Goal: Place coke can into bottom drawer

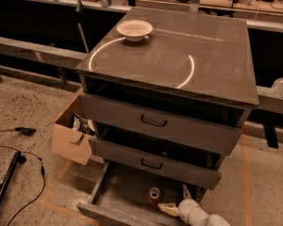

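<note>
Bottom drawer (120,189) stands pulled out. Coke can (154,195) upright inside it, toward the front, right of centre. Gripper (175,200) at the can's 3 o'clock, just beside it, claw spread wide, holding nothing. Middle drawer (153,164) overhangs the tray's rear. Cardboard box (68,142) on the floor at 9 o'clock of the cabinet (203,55). White bowl (134,29) on the cabinet's top, 11 o'clock.

Small red aluminium coke can (154,195) stands in the open grey metal bottom drawer (125,187), right of centre. Tool (171,197) just right of it, fingers apart. White bowl (134,30) on worktop (207,51), back left.
</note>
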Controlling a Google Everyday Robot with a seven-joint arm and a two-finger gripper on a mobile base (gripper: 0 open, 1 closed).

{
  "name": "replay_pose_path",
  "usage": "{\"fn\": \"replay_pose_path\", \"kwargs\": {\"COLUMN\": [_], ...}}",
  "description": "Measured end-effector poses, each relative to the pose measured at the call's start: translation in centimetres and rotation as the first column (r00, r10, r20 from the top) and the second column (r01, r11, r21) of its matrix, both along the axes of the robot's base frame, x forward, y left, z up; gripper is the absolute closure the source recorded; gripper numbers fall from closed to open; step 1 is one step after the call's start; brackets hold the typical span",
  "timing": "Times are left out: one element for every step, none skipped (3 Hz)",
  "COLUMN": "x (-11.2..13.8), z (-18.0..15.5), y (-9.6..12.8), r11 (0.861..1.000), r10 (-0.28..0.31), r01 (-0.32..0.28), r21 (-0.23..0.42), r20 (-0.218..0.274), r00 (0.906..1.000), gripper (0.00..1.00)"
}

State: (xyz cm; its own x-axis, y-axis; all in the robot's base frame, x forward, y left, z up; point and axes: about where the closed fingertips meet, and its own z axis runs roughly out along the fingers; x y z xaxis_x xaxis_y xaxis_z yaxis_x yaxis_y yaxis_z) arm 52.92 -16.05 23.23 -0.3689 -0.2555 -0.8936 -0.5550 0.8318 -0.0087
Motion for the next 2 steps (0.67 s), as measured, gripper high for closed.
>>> {"fn": "replay_pose_path", "kwargs": {"x": [-0.66,-0.58], "z": [0.86,1.06], "y": [-1.92,-2.05], "r11": [1.000,1.000], "r10": [-0.001,0.001], "r01": [0.000,-0.002], "r21": [-0.026,-0.030], "r20": [-0.032,-0.032], "r00": [0.9995,0.9995], "gripper": [0.39,0.62]}}
